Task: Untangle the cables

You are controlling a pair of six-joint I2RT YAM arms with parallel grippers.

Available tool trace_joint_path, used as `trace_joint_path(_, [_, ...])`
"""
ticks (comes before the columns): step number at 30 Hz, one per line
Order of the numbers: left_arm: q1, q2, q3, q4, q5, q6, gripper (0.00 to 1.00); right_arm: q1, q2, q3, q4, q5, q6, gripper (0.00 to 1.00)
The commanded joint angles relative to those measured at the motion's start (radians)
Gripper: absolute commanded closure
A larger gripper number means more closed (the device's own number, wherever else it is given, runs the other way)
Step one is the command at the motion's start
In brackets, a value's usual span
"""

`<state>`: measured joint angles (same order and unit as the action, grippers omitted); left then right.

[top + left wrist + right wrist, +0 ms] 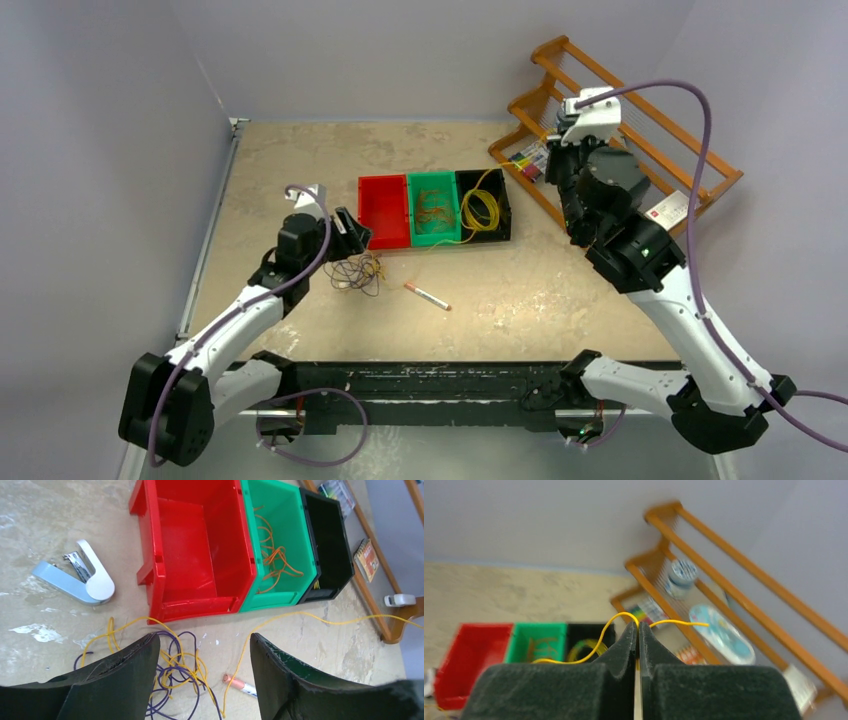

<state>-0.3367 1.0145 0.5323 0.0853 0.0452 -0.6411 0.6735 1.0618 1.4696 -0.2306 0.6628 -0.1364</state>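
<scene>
The cables (pixel 358 272) lie as a small tangle on the table in front of the red bin. In the left wrist view they are purple and yellow loops (pixel 172 667), partly hidden under my left finger (pixel 120 680). My left gripper (pixel 352 232) hangs open and empty just above the tangle (pixel 202 650). A single yellow cable (pixel 310 616) runs off to the right. My right gripper (pixel 556 150) is raised high near the rack. It is shut (pixel 638 626) on a yellow cable (pixel 599 647) whose free end sticks out to the right.
Red (pixel 385 210), green (pixel 433 208) and black (pixel 485 205) bins stand in a row; the green holds orange cables (pixel 275 560), the black a yellow coil. A pen (pixel 427 296) lies near the tangle, a stapler (pixel 80 577) left of the red bin. A wooden rack (pixel 640 140) stands back right.
</scene>
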Motion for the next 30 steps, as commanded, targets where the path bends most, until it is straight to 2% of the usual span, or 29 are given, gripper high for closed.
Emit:
trace_joint_path(1, [-0.037,0.044,0.06,0.016,-0.062,0.011,0.35,-0.011,-0.028,-0.07,-0.22,0.253,0.214,1.0])
trace_joint_path(6, [-0.039,0.072,0.076,-0.041,-0.159,-0.013,0.39,-0.064,-0.018,-0.146,-0.465,0.289,0.429,0.98])
trace_joint_path(9, [-0.039,0.092,0.094,-0.055,-0.165,-0.013,0.39,-0.077,-0.023,-0.14,-0.546,0.295,0.508,0.77])
trace_joint_path(12, [-0.038,0.099,0.106,-0.062,-0.162,-0.008,0.39,-0.077,-0.064,-0.131,-0.522,0.298,0.487,0.59])
trace_joint_path(15, [-0.038,0.094,0.105,-0.064,-0.171,-0.009,0.38,-0.077,-0.113,-0.131,-0.424,0.264,0.405,0.5])
trace_joint_path(17, [-0.038,0.089,0.099,-0.063,-0.173,-0.012,0.38,-0.076,-0.134,-0.146,-0.335,0.159,0.335,0.48])
trace_joint_path(21, [-0.038,0.076,0.085,-0.058,-0.161,-0.011,0.38,-0.076,-0.16,-0.235,-0.105,-0.297,0.172,0.45])
trace_joint_path(24, [-0.038,0.064,0.08,-0.058,-0.142,-0.006,0.38,-0.077,-0.13,-0.348,0.05,-0.608,0.171,0.43])
trace_joint_path(30, [-0.039,0.047,0.071,-0.075,-0.151,-0.013,0.38,-0.057,0.055,-0.557,0.406,-1.01,0.219,0.38])
